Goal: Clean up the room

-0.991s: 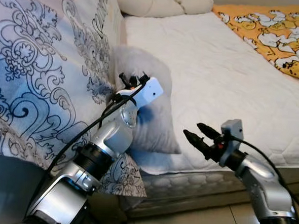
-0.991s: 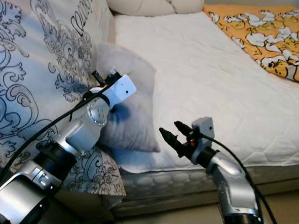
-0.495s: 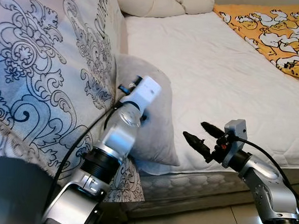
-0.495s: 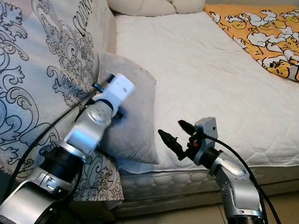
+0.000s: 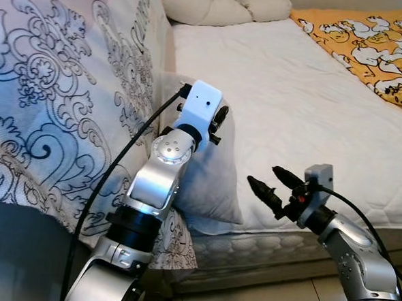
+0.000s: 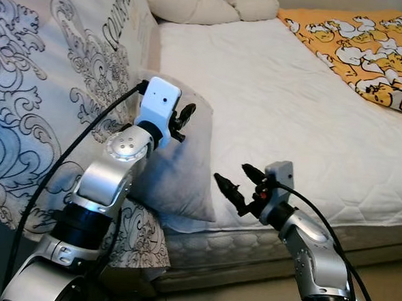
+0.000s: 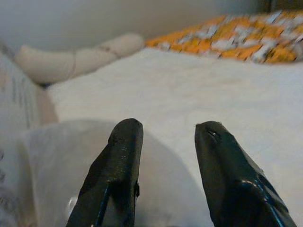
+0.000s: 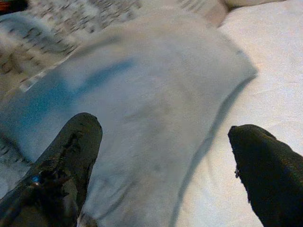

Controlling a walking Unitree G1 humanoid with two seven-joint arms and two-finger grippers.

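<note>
Grey pillow (image 5: 209,182) released, left hand (image 5: 218,121) lifted clear

The left arm is raised with its elbow bent, silver forearm rising steeply to a white wrist housing, and the left gripper (image 5: 219,117) sits at the top, its two black fingers (image 7: 120,161) parted with a gap between them. The right arm reaches forward lower down (forearm roughly level), and the right gripper (image 5: 267,185) has its fingers (image 8: 71,156) spread wide, holding nothing.
</note>
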